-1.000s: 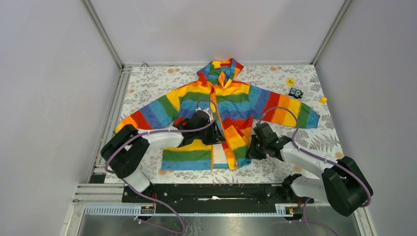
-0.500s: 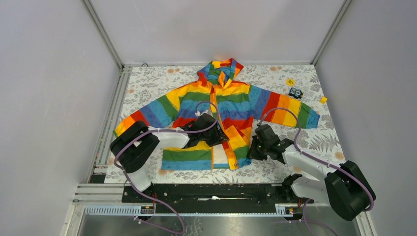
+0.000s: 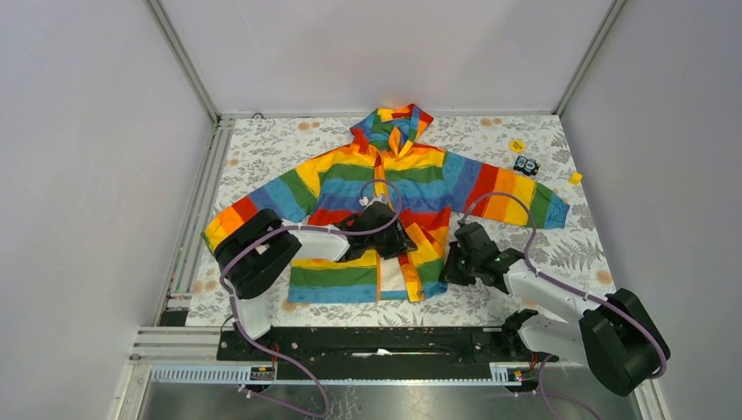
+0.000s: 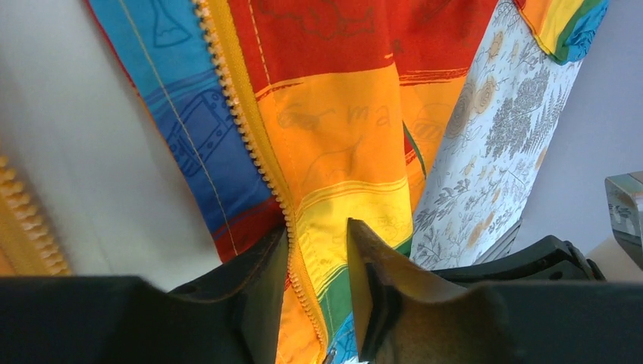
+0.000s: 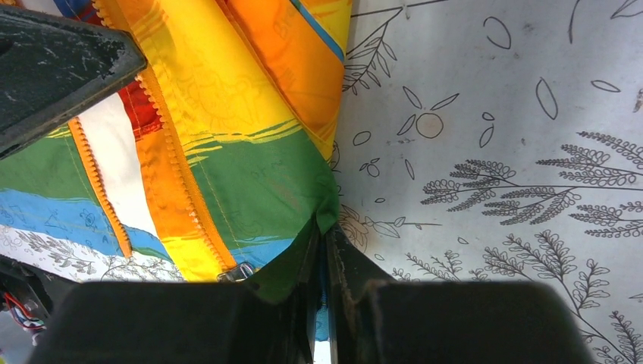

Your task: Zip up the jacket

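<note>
The rainbow-striped hooded jacket (image 3: 411, 179) lies flat on the floral table cover, hood at the far side, its lower front open and showing white lining (image 3: 389, 273). My left gripper (image 3: 404, 243) hovers over the jacket's front, right of the opening. In the left wrist view the left gripper (image 4: 318, 296) is open, with the orange zipper teeth (image 4: 235, 114) of the right panel running between the jaws. My right gripper (image 3: 448, 267) is at the lower right hem. In the right wrist view it (image 5: 324, 250) is shut on the green and blue hem fabric, beside the metal zipper slider (image 5: 236, 271).
A yellow disc (image 3: 516, 145), a small black and blue object (image 3: 525, 164) and a small yellow block (image 3: 575, 178) lie at the far right of the table. An aluminium rail (image 3: 206, 184) runs along the left edge. Grey walls close in three sides.
My left arm has moved slightly right, carrying its gripper from the opening to the right panel's zipper edge. The right gripper has kept its hold on the hem.
</note>
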Motion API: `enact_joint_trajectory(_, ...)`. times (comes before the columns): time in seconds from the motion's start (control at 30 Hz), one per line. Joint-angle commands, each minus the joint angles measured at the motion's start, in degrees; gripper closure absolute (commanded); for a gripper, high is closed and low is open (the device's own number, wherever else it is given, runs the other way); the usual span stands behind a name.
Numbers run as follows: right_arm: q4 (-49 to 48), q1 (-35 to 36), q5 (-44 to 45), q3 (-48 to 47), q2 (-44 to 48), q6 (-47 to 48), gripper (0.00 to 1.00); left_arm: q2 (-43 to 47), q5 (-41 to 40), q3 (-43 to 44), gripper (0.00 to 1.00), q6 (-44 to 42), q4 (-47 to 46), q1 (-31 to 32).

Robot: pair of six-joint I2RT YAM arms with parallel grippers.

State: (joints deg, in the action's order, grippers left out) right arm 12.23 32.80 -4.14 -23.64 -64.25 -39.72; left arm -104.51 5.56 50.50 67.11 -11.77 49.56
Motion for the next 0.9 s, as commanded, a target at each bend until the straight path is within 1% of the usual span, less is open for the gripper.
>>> enact_joint_trajectory(0.0,-0.02,0.35,0.83,0.71,1.84,0.81,0.87,-1.54,0.13,3.59,0.70,-3.09,-3.19,0.33)
enact_joint_trajectory(0.03,0.02,0.35,0.95,0.68,2.26,0.80,0.84,-1.81,0.87,3.97,0.76,-3.43,-3.83,0.28)
enact_joint_trajectory(0.1,0.21,0.37,1.46,0.61,3.12,0.91,0.75,-2.08,1.55,4.79,0.84,-4.61,-4.23,0.36)
enact_joint_trajectory(0.13,0.43,0.40,1.83,0.53,3.59,0.90,0.72,-1.98,1.44,5.39,0.91,-5.38,-3.70,0.32)
enact_joint_trajectory(0.2,0.58,0.35,2.76,0.37,4.58,0.95,0.67,-1.33,0.87,6.27,1.00,-6.83,-1.67,0.27)
enact_joint_trajectory(0.27,0.94,0.35,3.70,-0.02,5.72,1.36,0.62,0.30,1.34,6.22,1.00,-9.05,-2.65,0.02)
enact_joint_trajectory(0.33,1.10,0.38,3.81,-0.88,6.65,2.46,0.55,2.13,4.56,5.85,1.00,-11.86,-5.51,-0.15)
enact_joint_trajectory(0.37,1.60,0.34,4.88,-1.71,7.13,3.05,0.54,3.44,5.95,5.73,1.00,-13.01,-6.44,-0.16)
enact_joint_trajectory(0.43,2.73,0.34,5.23,-3.60,8.03,5.56,0.46,6.72,8.54,4.83,1.00,-15.04,-8.10,-0.17)
enact_joint_trajectory(0.5,2.70,0.34,3.43,-5.43,9.45,9.62,0.39,9.91,10.90,4.17,1.00,-16.87,-7.58,-0.50)
enact_joint_trajectory(0.57,1.14,0.34,-0.70,-6.22,12.07,13.12,0.31,12.91,12.85,3.43,1.00,-18.15,-6.45,-0.94)
enact_joint_trajectory(0.63,-3.88,0.34,-6.63,-5.32,16.01,15.82,0.24,15.50,15.82,2.28,1.00,-18.67,-6.62,-1.74)
enact_joint_trajectory(0.73,-11.02,0.31,-13.08,-2.39,21.23,17.96,0.18,17.10,21.75,1.29,1.00,-18.36,-7.75,-2.96)
enact_joint_trajectory(0.77,-15.07,0.34,-15.39,-0.97,22.78,18.22,0.16,17.47,23.19,0.94,1.00,-18.07,-8.53,-3.31)
enact_joint_trajectory(0.87,-23.69,0.31,-17.12,3.48,26.25,16.82,0.15,17.93,26.03,0.51,1.00,-17.37,-9.69,-4.16)
